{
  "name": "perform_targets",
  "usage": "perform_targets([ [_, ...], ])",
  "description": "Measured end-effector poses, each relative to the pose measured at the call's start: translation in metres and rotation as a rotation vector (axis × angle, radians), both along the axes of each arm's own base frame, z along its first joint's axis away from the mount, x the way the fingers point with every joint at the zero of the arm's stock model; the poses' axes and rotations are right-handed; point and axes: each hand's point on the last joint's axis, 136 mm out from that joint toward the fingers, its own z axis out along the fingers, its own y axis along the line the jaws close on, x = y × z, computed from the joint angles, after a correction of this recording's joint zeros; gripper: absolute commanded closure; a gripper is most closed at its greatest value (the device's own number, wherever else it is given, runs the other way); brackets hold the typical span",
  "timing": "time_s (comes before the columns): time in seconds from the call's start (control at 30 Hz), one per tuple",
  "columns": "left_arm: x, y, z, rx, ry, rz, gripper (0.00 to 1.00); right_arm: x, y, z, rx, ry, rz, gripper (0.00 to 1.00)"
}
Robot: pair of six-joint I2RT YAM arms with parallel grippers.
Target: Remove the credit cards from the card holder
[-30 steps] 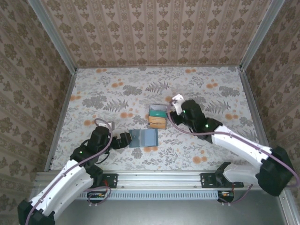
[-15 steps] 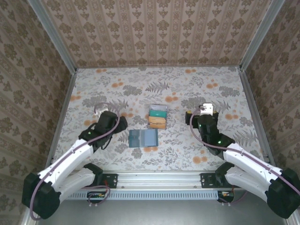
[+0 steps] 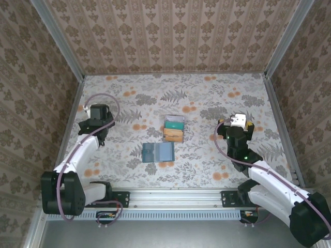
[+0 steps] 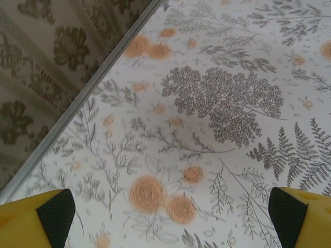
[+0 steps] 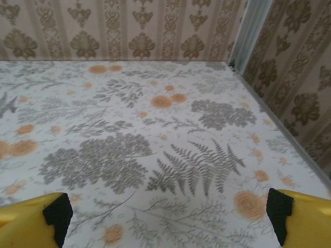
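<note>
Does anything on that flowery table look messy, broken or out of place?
Nothing stands out. The card holder lies open and flat, and the credit cards sit close together just beyond it, neatly lined up.

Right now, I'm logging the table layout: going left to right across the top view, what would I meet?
left arm → card holder → cards → right arm
</note>
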Motion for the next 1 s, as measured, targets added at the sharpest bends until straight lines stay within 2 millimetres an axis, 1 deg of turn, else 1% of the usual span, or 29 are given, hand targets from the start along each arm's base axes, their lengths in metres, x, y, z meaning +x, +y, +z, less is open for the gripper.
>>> perform_targets([
  [0.07,0.006,0.002,-0.005,0.019,-0.014,-0.028,0.0,0.007,-0.006,-0.005,-0.016,0.013,-0.016,0.0],
  [0.1,0.009,0.004,-0.011,0.027,-0.019,-0.037,0.0,0.012,-0.008,-0.012,-0.032,0.033,-0.021,0.0],
  [0.17,0.013,0.007,-0.027,0.042,-0.011,-0.048,0.0,0.02,-0.01,-0.026,-0.062,0.073,-0.026,0.0],
  [0.23,0.013,0.007,-0.05,0.053,0.004,-0.062,0.0,0.028,-0.011,-0.042,-0.087,0.115,-0.025,0.0],
  [0.33,0.01,0.005,-0.073,0.064,0.006,-0.096,0.0,0.041,-0.018,-0.057,-0.093,0.149,-0.041,0.0],
  [0.4,0.012,0.002,-0.075,0.072,-0.023,-0.121,0.0,0.051,-0.024,-0.062,-0.082,0.148,-0.053,0.0],
  [0.43,0.015,0.001,-0.073,0.077,-0.047,-0.134,0.0,0.055,-0.027,-0.064,-0.076,0.147,-0.056,0.0],
  [0.57,0.032,-0.006,-0.051,0.093,-0.174,-0.186,0.0,0.068,-0.027,-0.067,-0.046,0.126,-0.018,0.0],
  [0.63,0.038,-0.007,-0.046,0.101,-0.228,-0.201,0.0,0.075,-0.026,-0.065,-0.03,0.093,0.008,0.0],
  [0.67,0.041,-0.008,-0.048,0.102,-0.237,-0.213,0.0,0.076,-0.026,-0.066,-0.024,0.081,0.018,0.01],
  [0.77,0.045,-0.014,-0.064,0.103,-0.226,-0.26,0.0,0.079,-0.025,-0.07,0.003,0.071,0.053,0.0],
  [0.83,0.045,-0.017,-0.073,0.097,-0.211,-0.284,0.0,0.081,-0.03,-0.071,0.03,0.049,0.066,0.0],
  [0.93,0.046,-0.019,-0.07,0.093,-0.229,-0.299,0.0,0.083,-0.034,-0.081,0.049,0.056,0.071,0.0],
  [1.0,0.048,-0.019,-0.066,0.092,-0.246,-0.3,0.0,0.084,-0.032,-0.082,0.059,0.058,0.083,0.0],
])
